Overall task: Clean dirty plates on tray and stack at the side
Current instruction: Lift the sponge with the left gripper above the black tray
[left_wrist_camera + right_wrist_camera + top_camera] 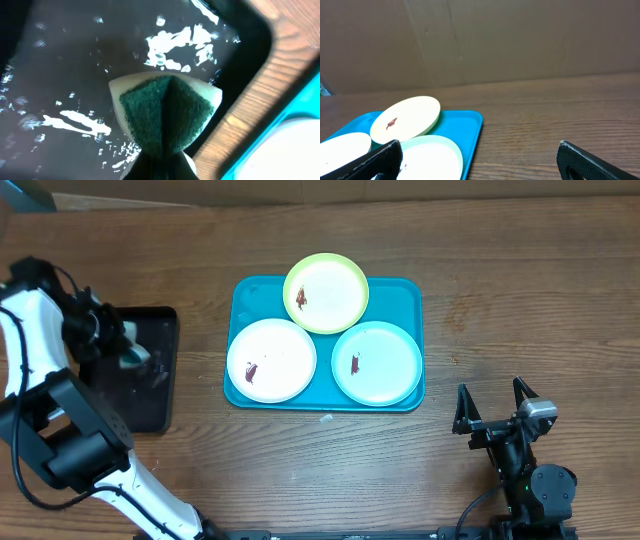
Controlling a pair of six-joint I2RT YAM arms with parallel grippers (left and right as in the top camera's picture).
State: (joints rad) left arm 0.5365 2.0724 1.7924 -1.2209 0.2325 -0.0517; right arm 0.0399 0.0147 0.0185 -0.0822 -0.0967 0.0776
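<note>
- Left end effector (128,352): clamped tight on a sponge (165,107), green scouring face outward and pale foam behind. It is pinched into a fold, so it is soft and compressible, and probably wet.
- Black tray (155,395): under the sponge at the bench's left. It holds only water streaks and droplets (75,122). The sponge hangs over it; I can't tell whether they touch.
- Blue tray (408,292): mid-bench, just right of the black one. It holds all three plates; none is stacked at the side yet.
- White plate (271,360): front left in the tray, lying flat, with a dark smear (252,370) near its left side.
- Yellow-green plate (326,292): at the back, tilted, overlapping the far edges of the other two. It has a smear left of centre.
- Teal plate (376,363): front right, lying flat, with a smear left of centre.
- Handling, my read: the plates are light, stiff plastic, slick once wet, and likely to skate under scrubbing. Pin or pinch them at the raised rim. The tilted one has the most exposed edge.
- Right end effector (491,395): jaws spread wide and empty, parked front right, well clear of the tray.
</note>
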